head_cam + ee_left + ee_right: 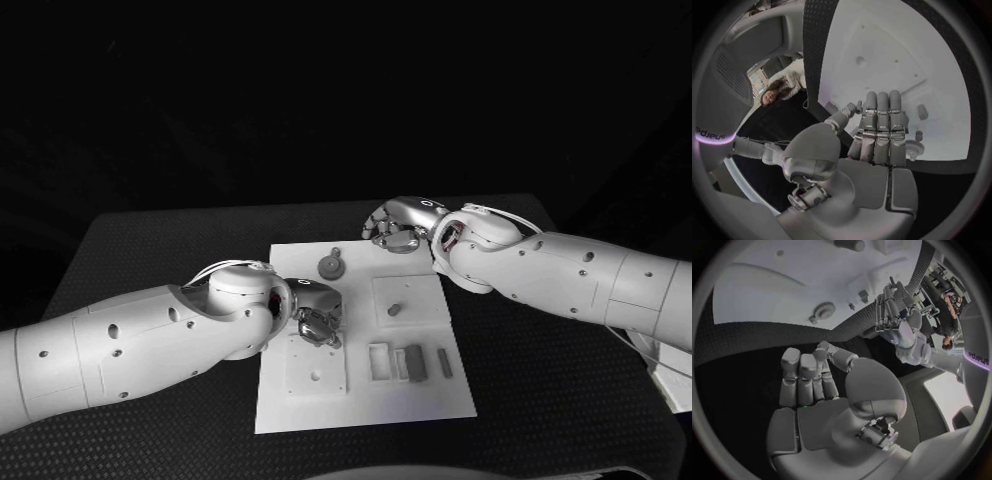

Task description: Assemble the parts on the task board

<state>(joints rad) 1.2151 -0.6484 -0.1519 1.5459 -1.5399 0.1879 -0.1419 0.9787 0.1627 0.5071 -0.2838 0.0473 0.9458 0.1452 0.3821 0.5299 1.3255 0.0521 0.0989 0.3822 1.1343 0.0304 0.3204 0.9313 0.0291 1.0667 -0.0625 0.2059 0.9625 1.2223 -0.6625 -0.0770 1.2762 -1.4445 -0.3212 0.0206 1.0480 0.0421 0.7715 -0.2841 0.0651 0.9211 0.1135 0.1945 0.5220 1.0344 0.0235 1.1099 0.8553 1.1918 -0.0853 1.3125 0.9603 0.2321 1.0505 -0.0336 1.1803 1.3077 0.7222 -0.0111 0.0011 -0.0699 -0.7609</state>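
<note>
The black counter (144,240) fills the lower part of the head view, and the white task board (361,400) lies at its middle, running from about 12 o'clock down toward 6 o'clock.

The left arm (116,345) enters from 9 o'clock and the right arm (577,275) from 3 o'clock.

The left hand (312,312) hovers over the board's left edge near its middle. In the left wrist view its fingers (879,120) lie straight and side by side over the white surface, with the hand mostly closed. The right hand (398,224) sits at the board's far right corner, around 1 o'clock. In the right wrist view its fingers (801,372) extend loosely over the dark counter just short of the board's edge, holding nothing.

On the board, a raised square plate (408,302) carries a small grey peg (394,310) toward its near left corner. A second plate (312,368) lies at about 7 o'clock. Grey bar-shaped parts (415,362) lie side by side toward 5 o'clock. A round grey part with a stem (332,266) lies near 12 o'clock, between the two hands and touching neither.
</note>
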